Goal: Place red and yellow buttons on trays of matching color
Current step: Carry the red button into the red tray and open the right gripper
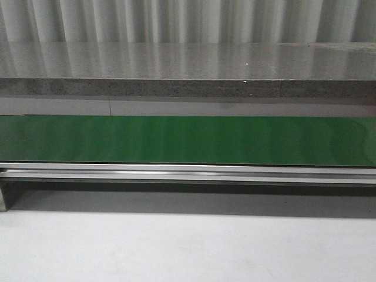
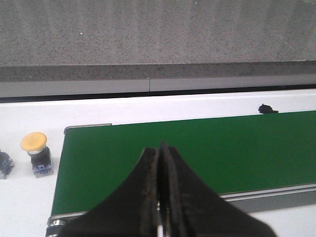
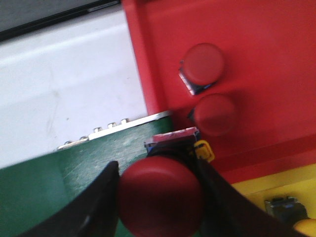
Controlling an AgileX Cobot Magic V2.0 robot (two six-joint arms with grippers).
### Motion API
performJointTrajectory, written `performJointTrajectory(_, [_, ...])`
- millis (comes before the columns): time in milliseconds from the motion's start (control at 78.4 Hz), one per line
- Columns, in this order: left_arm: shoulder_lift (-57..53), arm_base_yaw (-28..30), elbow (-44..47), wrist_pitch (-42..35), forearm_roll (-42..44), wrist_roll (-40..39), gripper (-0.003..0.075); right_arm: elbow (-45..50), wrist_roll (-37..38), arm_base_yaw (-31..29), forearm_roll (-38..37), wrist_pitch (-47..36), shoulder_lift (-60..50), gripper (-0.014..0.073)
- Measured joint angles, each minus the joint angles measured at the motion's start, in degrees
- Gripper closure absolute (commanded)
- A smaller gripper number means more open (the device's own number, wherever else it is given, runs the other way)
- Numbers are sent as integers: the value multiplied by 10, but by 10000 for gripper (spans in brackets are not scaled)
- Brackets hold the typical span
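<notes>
My right gripper [image 3: 160, 197] is shut on a red button [image 3: 160, 195], held above the end of the green belt [image 3: 44, 192] beside the red tray [image 3: 276, 59]. Two red buttons [image 3: 203, 64] [image 3: 214, 114] lie in that red tray. A corner of the yellow tray [image 3: 256, 186] shows past it, with a button's dark base [image 3: 285, 210] inside. My left gripper [image 2: 159, 163] is shut on nothing and hangs over the green belt [image 2: 197, 148]. A yellow button [image 2: 35, 153] stands upright on the white table just off the belt's end. No gripper shows in the front view.
A grey speckled counter [image 1: 188, 64] runs behind the green conveyor [image 1: 188, 140], whose aluminium rail [image 1: 188, 172] fronts it. A grey-blue part [image 2: 4, 164] lies beside the yellow button. A small black object [image 2: 267, 108] sits at the belt's far edge.
</notes>
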Motion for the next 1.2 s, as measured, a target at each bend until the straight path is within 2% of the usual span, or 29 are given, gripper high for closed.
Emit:
performJointTrajectory(242, [0, 0, 0, 0, 0, 0, 741, -74, 18, -51, -1, 28, 73, 442])
performJointTrajectory(536, [0, 0, 0, 0, 0, 0, 741, -115, 35, -93, -1, 5, 127, 442])
performJointTrajectory(842, [0, 0, 0, 0, 0, 0, 741, -117, 36, -97, 1, -50, 177, 442])
performJointTrajectory(1199, [0, 0, 0, 0, 0, 0, 741, -117, 38, -97, 39, -113, 238, 439])
